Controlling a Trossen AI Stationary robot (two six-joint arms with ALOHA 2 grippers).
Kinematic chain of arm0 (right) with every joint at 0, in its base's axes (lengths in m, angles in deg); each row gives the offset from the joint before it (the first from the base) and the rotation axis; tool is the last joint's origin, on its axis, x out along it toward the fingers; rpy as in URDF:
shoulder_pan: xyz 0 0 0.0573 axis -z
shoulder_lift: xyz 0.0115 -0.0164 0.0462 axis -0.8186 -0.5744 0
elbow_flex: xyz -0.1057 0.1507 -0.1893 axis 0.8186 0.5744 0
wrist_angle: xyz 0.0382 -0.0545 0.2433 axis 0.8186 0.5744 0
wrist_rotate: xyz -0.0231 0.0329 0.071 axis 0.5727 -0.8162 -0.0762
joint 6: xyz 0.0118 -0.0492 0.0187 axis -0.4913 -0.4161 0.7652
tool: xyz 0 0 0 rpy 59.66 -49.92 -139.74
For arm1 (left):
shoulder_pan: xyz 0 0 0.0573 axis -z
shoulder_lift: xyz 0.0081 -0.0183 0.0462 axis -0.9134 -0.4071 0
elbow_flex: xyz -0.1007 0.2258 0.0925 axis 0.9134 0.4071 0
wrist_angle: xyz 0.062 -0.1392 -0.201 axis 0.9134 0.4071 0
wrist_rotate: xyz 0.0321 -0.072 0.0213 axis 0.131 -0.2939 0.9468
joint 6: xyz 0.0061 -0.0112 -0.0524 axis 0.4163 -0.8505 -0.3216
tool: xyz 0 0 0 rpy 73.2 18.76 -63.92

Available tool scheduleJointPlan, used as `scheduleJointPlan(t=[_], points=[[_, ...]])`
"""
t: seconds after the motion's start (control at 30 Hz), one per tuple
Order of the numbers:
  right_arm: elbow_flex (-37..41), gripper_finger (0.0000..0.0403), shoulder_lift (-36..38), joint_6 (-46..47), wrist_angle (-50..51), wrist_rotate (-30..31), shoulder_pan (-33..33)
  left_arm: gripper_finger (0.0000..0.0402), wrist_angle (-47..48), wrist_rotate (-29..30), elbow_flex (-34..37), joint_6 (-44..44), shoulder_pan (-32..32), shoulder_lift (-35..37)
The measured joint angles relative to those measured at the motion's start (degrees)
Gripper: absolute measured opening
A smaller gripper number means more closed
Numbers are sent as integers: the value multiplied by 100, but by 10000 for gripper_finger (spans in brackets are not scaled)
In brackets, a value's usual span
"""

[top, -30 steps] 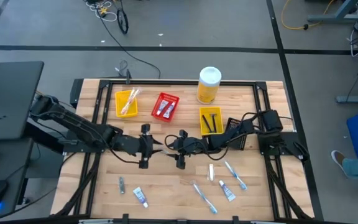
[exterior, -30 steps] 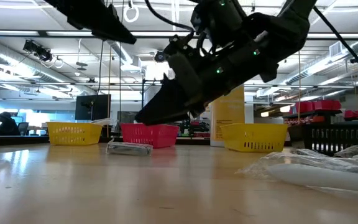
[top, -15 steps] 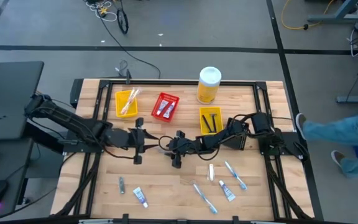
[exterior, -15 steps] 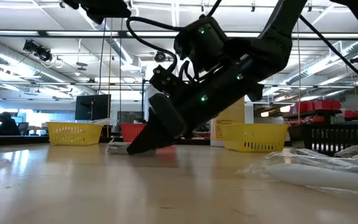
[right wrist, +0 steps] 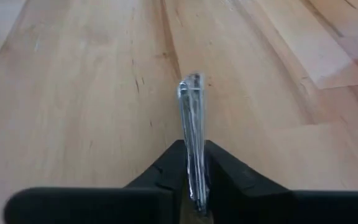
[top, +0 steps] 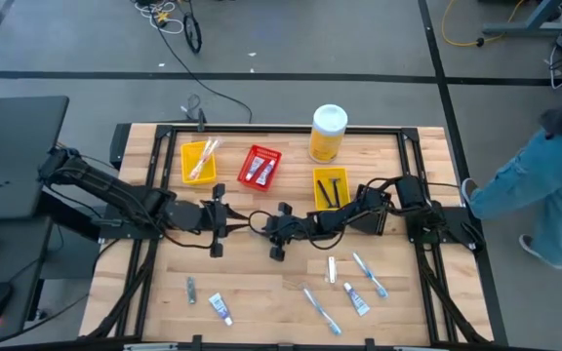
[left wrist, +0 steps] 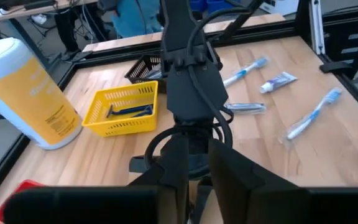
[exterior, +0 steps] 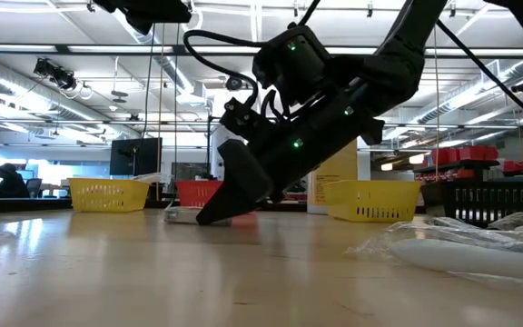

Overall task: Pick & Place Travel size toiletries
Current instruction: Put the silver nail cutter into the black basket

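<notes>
Right gripper point(top: 258, 223) low over the middle of the table point(top: 261, 288), fingers point(right wrist: 166, 171) closed on a thin clear-wrapped packet point(right wrist: 192, 134) held edge-up between them; in the low view the fingertips almost touch the wood, the packet point(exterior: 182, 214) showing just beside them

Left gripper point(top: 230, 216) faces it from the left, just apart, fingers point(left wrist: 174, 163) nearly together with only a narrow slit between, nothing in them

Loose toiletries on the near half of the table: small grey packet and a toothpaste tube point(top: 220, 309) at near left; small white packet point(top: 332, 269), two toothbrushes point(top: 370, 274) point(top: 321, 309) and another toothpaste tube point(top: 356, 299) at near right

Far row, left to right: yellow bin point(top: 199, 162) with pale items inside, red bin point(top: 260, 167) with tubes, large yellow bottle point(top: 328, 134) with white cap at the far edge, second yellow bin point(top: 331, 189) holding a dark razor, black bin point(top: 371, 207) partly under the right arm

A person in blue point(top: 544, 185) stands off the right side of the table
</notes>
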Motion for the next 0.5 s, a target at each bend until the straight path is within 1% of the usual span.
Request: scheduleJointPlan(t=[0.13, 0.27, 0.37, 0.5], points=[[4, 31, 0, 0, 13, 73, -7, 46, -290, -25, 0, -266, 2, 0], [8, 27, 0, 0, 15, 72, -7, 42, -493, -39, 0, -301, 4, 0], [9, 27, -2, 0, 16, 70, -9, 59, -498, -31, 0, -409, 4, 0], [15, 27, -4, 0, -7, 70, -9, 102, -497, 37, 0, -406, 4, 0]])
